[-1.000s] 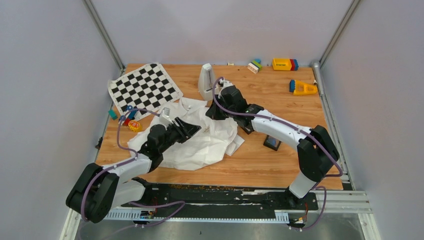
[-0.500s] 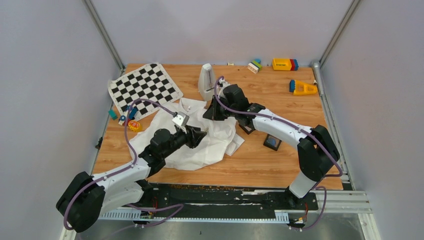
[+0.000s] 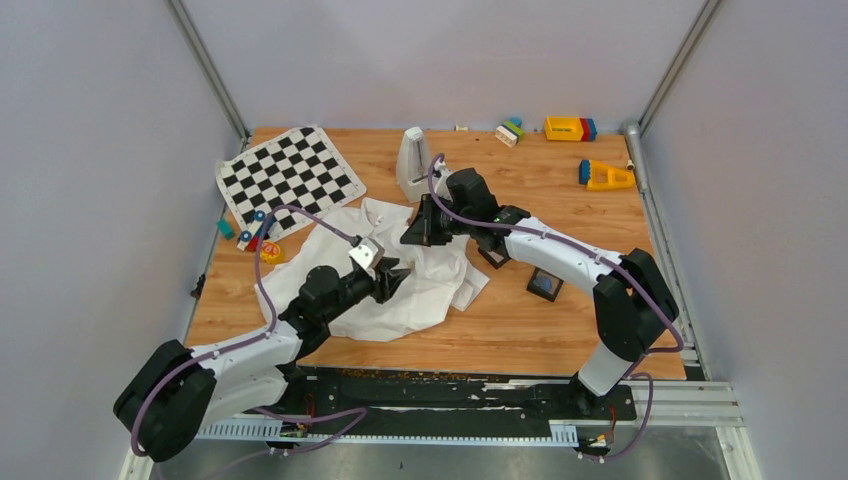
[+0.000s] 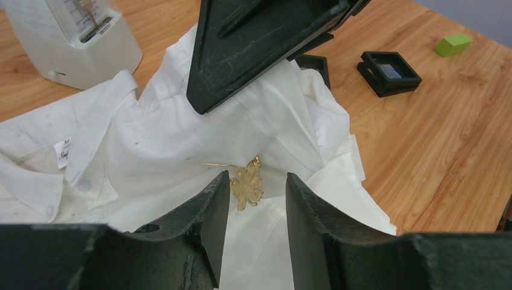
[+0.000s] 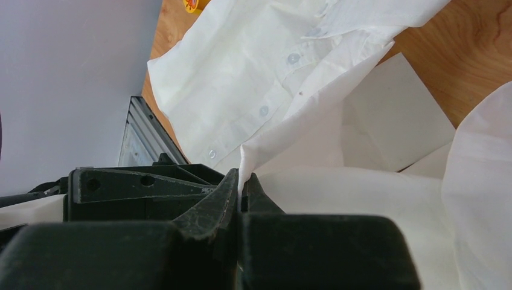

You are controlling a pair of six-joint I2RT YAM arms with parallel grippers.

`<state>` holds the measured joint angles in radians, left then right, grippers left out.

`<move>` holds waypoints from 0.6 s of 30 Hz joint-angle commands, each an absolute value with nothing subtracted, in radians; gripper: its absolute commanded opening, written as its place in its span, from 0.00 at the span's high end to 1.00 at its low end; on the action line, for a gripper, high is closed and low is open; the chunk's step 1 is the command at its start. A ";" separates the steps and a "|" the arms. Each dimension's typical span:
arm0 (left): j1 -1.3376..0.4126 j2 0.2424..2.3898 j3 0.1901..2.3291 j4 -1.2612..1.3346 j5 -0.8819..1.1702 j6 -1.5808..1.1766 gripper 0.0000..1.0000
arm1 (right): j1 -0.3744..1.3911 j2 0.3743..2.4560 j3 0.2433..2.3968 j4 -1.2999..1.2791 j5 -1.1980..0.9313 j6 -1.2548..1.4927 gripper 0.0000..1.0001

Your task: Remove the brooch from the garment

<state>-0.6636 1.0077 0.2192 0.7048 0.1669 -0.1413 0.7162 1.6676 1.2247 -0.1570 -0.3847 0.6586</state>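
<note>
The garment (image 3: 400, 285), a white buttoned shirt, lies crumpled on the wooden table. The brooch (image 4: 247, 184), a tiny gold leaf with a thin pin, hangs on a raised fold of the garment (image 4: 151, 139). My left gripper (image 4: 258, 181) is open, its fingertips (image 4: 217, 193) on either side of the brooch, just short of it. My right gripper (image 5: 241, 181) is shut on a fold of the garment (image 5: 302, 103) and holds it up; it shows above the brooch in the left wrist view (image 4: 265, 42). From the top view both grippers (image 3: 395, 275) (image 3: 415, 232) meet over the shirt.
A white metronome (image 3: 412, 165) stands behind the shirt. Two small black boxes (image 3: 545, 285) (image 4: 388, 71) lie right of it. A chequered mat (image 3: 290, 175) lies at the back left, small toys (image 3: 258, 235) beside it. Coloured blocks (image 3: 570, 128) sit along the back edge.
My left gripper has turned, staying over the shirt by the raised fold. My right gripper has shifted slightly left, still holding the cloth up.
</note>
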 commanded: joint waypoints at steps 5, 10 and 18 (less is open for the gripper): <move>-0.688 1.108 0.228 0.840 0.207 -0.036 0.50 | 0.713 1.677 1.270 -0.129 -0.453 0.698 1.00; -0.700 1.158 0.236 0.859 0.195 -0.002 0.56 | 0.712 1.667 1.258 -0.127 -0.460 0.702 1.00; -0.701 1.148 0.242 0.812 0.144 0.038 0.75 | 0.694 1.648 1.229 -0.127 -0.486 0.720 1.00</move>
<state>-0.6971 1.1549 0.2192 0.7868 0.1738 -0.0082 0.7067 1.6787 1.2270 -0.1585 -0.4473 0.6930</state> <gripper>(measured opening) 0.247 0.019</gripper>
